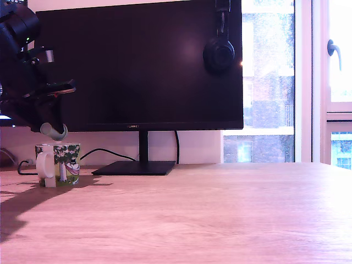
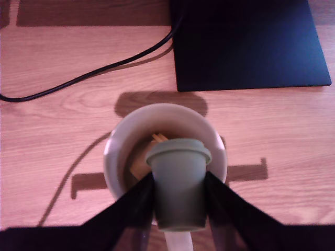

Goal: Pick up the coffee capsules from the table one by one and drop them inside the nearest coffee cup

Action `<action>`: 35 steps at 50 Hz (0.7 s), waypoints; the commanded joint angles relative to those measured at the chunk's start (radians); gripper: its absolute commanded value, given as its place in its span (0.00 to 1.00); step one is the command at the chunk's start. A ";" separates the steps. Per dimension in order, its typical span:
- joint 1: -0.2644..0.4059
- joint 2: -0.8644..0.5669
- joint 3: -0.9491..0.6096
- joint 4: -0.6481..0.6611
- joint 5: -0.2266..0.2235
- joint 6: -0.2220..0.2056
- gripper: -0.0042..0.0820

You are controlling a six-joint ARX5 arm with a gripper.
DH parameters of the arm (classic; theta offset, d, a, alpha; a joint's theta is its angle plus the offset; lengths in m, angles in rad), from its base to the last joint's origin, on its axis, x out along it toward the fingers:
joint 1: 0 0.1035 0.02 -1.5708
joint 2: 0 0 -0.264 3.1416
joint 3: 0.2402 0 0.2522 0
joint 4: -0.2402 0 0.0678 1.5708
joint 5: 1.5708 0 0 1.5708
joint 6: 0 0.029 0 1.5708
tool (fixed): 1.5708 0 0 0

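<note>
Gripper (image 1: 53,131): one, hanging just above the cup at the exterior view's left; its two dark fingers (image 2: 137,201) are clamping a capsule between them.

Capsule (image 2: 178,183): one in view, grey, tapered, wider rim. The exterior view is showing it tilted just over the cup's rim, not touching it; the wrist view is showing it directly over the cup's opening.

Cup (image 1: 61,163): one, white with a green leafy print, handle facing the exterior camera, standing on the counter (image 1: 209,220). Only the wrist view is looking inside, where something pale orange is lying at the bottom; what it is cannot be told.

Monitor (image 1: 140,63): one, dark, standing behind the cup; the wrist view is showing only its flat base.

Headphones (image 1: 219,52): one pair, hanging on the monitor's upper corner, exterior view only.

Cable (image 2: 84,78): one black lead, running across the counter beside the base.
</note>
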 commanded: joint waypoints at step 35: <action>0.003 0.006 0.007 0.034 0.033 0.006 0.83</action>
